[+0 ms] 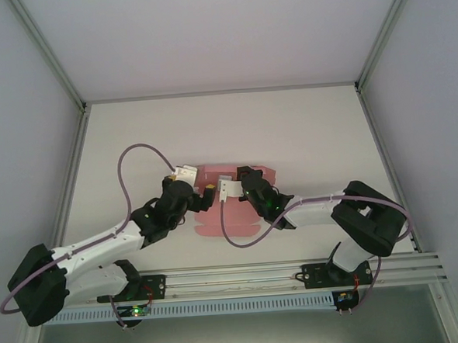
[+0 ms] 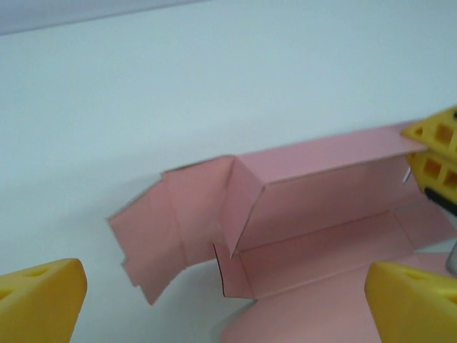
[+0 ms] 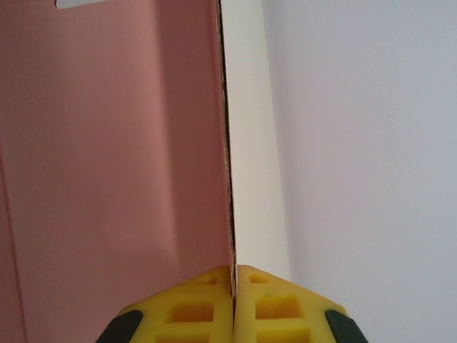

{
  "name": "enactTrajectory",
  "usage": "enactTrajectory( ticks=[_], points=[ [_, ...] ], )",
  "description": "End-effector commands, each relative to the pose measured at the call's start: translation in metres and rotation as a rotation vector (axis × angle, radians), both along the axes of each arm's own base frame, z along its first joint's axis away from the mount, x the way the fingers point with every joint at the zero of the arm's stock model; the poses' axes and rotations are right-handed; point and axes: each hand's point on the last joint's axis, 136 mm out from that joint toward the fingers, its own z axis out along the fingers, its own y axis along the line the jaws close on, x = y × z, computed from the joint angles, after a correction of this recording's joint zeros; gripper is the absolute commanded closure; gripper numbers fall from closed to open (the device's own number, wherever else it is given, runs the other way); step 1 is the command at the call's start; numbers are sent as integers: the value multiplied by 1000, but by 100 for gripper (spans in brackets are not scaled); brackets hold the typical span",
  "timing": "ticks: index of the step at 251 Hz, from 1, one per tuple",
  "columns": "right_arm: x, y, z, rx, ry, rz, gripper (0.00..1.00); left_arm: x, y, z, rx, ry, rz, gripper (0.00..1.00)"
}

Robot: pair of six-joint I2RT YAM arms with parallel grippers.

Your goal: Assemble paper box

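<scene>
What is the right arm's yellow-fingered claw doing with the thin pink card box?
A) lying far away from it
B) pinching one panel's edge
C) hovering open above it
B: the right gripper is shut on the thin edge of a panel of the pink card box.

White table [image 1: 289,129], pink paper box [image 1: 207,222] lying near its middle, partly folded, one wall seemingly upright

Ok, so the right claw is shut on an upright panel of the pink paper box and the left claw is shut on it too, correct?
Not quite. The left claw stands open, its jaws spread wide and gripping nothing, as the left wrist view shows. The right claw is indeed shut on an upright panel of the paper box.
</scene>
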Motion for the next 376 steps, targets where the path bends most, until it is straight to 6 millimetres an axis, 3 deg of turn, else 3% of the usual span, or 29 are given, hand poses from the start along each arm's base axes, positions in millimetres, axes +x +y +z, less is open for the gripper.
enactTrajectory(
  ticks=[1, 62, 121, 191, 261, 316, 376],
  points=[
    [-2, 2, 4, -19, -56, 11, 100, 0, 24, 3, 15, -10, 119, 0],
    [-1, 2, -5, -117, -123, 3, 100, 4, 41, 2, -15, 12, 195, 0],
    [0, 7, 0, -169, -310, 3, 100, 18, 61, -11, -62, 79, 299, 0],
    [-6, 11, -19, -187, -260, 32, 100, 36, 83, -16, -147, 136, 392, 0],
    [-8, 8, -21, -189, -241, 35, 100, 64, 127, -18, -251, 208, 549, 0],
    [-8, 9, -22, -192, -236, 37, 100, 103, 121, -35, -240, 239, 509, 0],
    [-10, 8, -18, -178, -227, 35, 100, 126, 87, -45, -244, 312, 346, 0]
  ],
)
